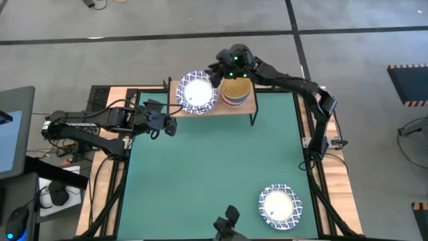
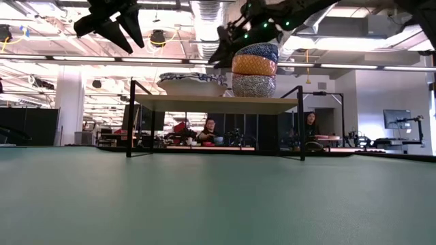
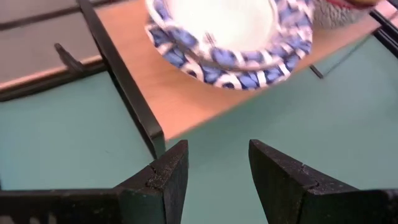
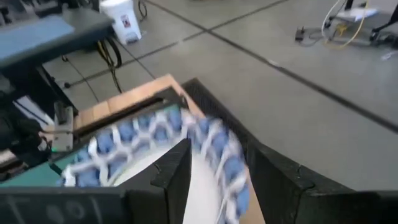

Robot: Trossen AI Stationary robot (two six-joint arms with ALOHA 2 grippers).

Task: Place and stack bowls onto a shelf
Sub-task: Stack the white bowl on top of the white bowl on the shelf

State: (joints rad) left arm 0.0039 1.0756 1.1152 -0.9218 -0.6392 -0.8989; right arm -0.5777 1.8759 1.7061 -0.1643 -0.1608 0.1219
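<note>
From my overhead feed, my left gripper sits at about ten o'clock over the table, just off the shelf's near-left corner. Its fingers stand parted with nothing between them, pointing at the shelf.

The shelf is at twelve o'clock, against the far edge. On its left half lies a stack of wide blue-rimmed bowls; my left wrist camera shows at least two nested there. On its right half is a stack of small bowls: in the low view I read a grey speckled one at the bottom, a yellow-orange one on it, and a blue-patterned one on top.

My right gripper is at the right rim of the wide bowls, between the two stacks. Its wrist camera shows a blue lattice rim running between the fingers, blurred; I cannot tell whether they are pinching it or just apart from it.

One more blue-rimmed bowl sits alone on the table at about five o'clock, well apart from both arms.
</note>
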